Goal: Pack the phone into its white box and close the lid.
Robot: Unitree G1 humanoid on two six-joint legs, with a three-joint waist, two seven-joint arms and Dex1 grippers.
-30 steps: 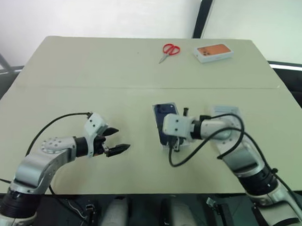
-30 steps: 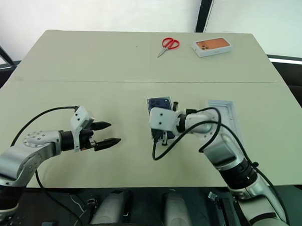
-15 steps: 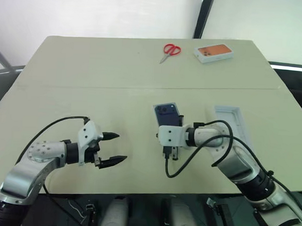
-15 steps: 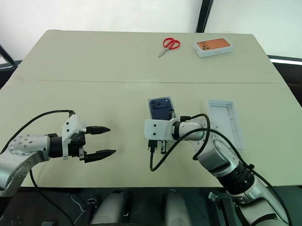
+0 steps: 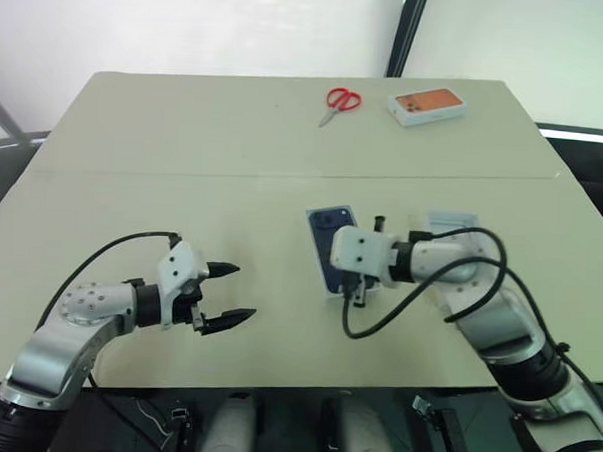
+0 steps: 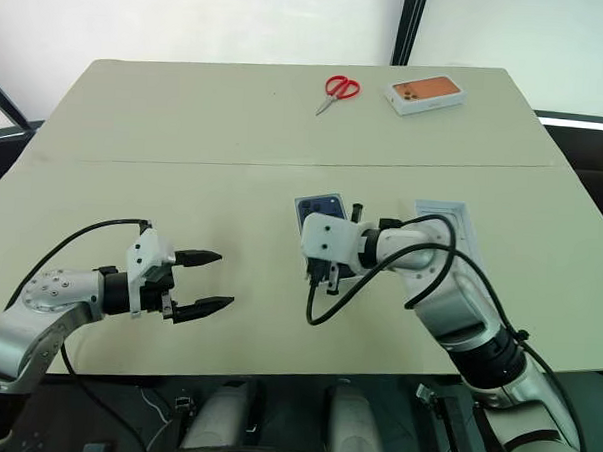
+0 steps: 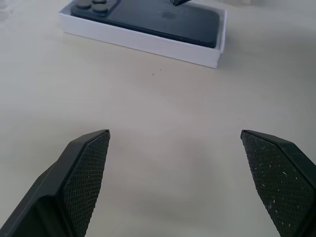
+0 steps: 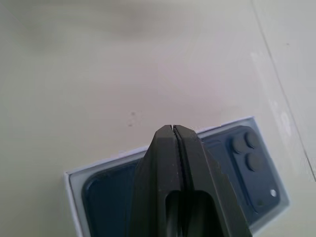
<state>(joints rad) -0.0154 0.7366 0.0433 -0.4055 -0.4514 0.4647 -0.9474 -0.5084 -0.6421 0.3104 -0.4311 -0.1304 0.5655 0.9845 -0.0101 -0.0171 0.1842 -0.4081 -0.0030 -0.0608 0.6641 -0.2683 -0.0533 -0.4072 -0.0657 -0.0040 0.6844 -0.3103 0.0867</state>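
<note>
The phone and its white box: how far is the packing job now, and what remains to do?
Done: the phone lies back-up inside the white box. In hand: nothing is held; the right tool is shut, poised above the phone, and the left tool is open over bare table. Left: the lid lies on the table beside the box, partly hidden by the right arm. It must be picked up and fitted on.

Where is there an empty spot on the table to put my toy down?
The table's big left side is bare, from the far edge to the open left gripper. The strip between that gripper and the white box holding the phone is bare too. It's crowded around the shut right gripper, and the scissors and orange-topped box fill the far right.
</note>
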